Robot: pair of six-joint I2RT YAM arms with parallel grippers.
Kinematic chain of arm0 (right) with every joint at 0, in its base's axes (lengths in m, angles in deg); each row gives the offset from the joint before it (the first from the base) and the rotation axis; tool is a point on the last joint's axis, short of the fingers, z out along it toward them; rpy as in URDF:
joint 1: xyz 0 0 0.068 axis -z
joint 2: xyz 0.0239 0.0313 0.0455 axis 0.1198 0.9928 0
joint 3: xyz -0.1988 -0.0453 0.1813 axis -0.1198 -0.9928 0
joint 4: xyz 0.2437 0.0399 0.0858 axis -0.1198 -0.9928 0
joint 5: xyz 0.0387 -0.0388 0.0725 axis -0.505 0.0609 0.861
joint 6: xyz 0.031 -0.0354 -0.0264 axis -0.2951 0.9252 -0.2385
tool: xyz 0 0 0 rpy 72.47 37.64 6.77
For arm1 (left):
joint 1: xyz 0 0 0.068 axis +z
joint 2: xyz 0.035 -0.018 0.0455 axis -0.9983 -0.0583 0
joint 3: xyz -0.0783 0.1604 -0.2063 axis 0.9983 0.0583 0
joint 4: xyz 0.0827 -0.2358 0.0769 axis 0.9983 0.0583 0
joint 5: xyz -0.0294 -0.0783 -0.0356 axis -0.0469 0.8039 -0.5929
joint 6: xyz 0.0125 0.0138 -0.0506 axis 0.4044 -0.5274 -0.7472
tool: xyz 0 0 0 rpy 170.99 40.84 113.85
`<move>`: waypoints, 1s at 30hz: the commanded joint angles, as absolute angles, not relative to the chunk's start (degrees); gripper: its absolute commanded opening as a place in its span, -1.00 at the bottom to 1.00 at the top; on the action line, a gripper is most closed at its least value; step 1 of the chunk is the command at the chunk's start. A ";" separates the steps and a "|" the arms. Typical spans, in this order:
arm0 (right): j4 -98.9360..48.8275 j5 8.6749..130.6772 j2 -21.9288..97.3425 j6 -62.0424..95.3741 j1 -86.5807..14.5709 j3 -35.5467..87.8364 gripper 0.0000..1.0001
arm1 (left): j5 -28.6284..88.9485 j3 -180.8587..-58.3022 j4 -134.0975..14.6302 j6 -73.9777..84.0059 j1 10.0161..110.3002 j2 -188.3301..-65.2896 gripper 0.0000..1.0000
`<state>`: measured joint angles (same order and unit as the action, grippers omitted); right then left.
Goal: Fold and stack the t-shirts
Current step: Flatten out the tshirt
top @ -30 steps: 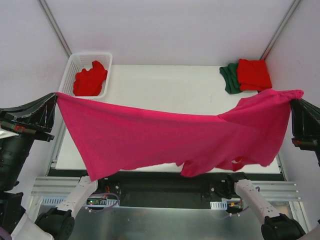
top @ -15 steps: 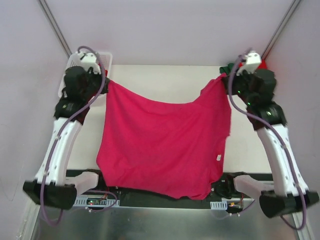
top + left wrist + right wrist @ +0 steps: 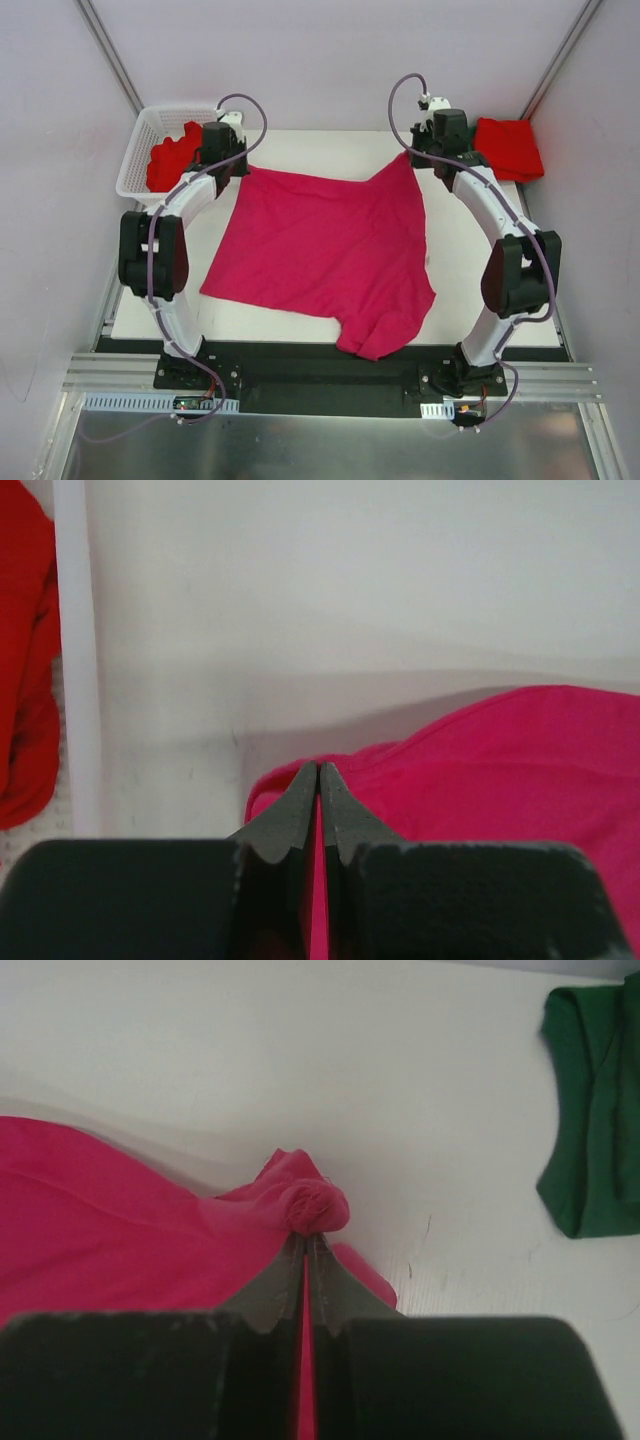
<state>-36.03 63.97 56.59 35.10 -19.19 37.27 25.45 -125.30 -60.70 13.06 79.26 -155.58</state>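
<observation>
The magenta-pink t-shirt lies spread across the middle of the table, one near corner drooping just over the near edge. Both arms reach to the far side. The left gripper is pinched tight on the shirt's far-left corner, and the right gripper on its far-right corner, where the cloth bunches into a small knot at the tips. This two-corner hold likely serves to draw the fabric flat before folding. A red t-shirt waits in the white basket at far left. At far right a folded red t-shirt lies by a folded green t-shirt — apparently the stack begun. The arm hides whether they overlap. No brand, label or writing can be read.
</observation>
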 commanded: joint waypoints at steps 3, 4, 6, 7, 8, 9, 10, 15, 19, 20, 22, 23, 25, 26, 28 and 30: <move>-33.59 58.53 61.47 36.48 -18.83 47.45 -0.98 | 25.06 -135.38 -66.16 15.19 79.80 -161.79 -1.00; -33.86 57.91 61.65 36.75 -18.83 47.89 -0.98 | 25.32 -136.43 -65.98 15.19 79.89 -162.49 -1.00; -34.04 57.64 61.05 36.93 -18.57 48.33 -0.98 | 26.29 -137.41 -64.93 15.27 79.98 -162.76 -1.00; -34.04 57.12 60.43 37.01 -18.57 48.16 -0.97 | 26.64 -138.46 -64.05 15.36 79.98 -162.15 -1.00; -34.30 56.85 59.64 37.19 -18.39 48.16 -0.97 | 26.99 -138.90 -63.26 15.36 79.98 -161.62 -1.00; -34.74 56.59 57.37 37.37 -18.48 48.42 -0.98 | 28.30 -139.43 -61.17 15.36 80.06 -160.84 -1.00; -35.09 55.98 56.13 37.98 -18.57 48.59 -0.98 | 29.27 -140.82 -59.84 15.45 80.15 -158.91 -1.00; -38.60 55.18 44.71 39.56 -18.57 49.48 -0.98 | 35.77 -147.25 -49.21 15.98 80.15 -150.21 -1.00; -40.28 55.71 30.15 39.65 -18.57 49.04 -0.97 | 38.68 -148.92 -42.89 15.89 80.15 -136.70 -1.00; -41.32 55.71 27.67 39.65 -18.57 49.21 -0.98 | 38.69 -149.45 -41.65 15.98 80.15 -134.48 -1.00; -42.91 56.49 23.97 39.92 -18.65 50.34 -0.97 | 39.04 -151.72 -38.40 16.07 80.15 -128.52 -1.00; -44.40 57.02 20.03 40.00 -18.74 50.62 -0.98 | 39.21 -152.35 -35.51 16.07 80.15 -126.66 -1.00; -45.11 58.42 16.06 39.74 -18.48 50.53 -0.98 | 38.78 -153.93 -33.29 16.07 80.15 -121.31 -1.00; -45.72 58.69 12.73 39.65 -18.57 50.44 -0.98 | 38.51 -154.28 -31.28 17.28 80.15 -119.62 -1.00; -46.43 59.57 9.55 39.56 -18.57 50.62 -0.98 | 38.07 -154.81 -29.95 17.04 80.15 -114.80 -1.00; -47.66 60.01 5.78 39.56 -18.48 50.88 -0.98 | 37.72 -155.08 -28.63 16.86 80.15 -111.71 -1.00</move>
<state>-44.18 58.18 9.31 39.01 -18.78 50.80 37.32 -154.52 -35.72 15.80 79.63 -116.15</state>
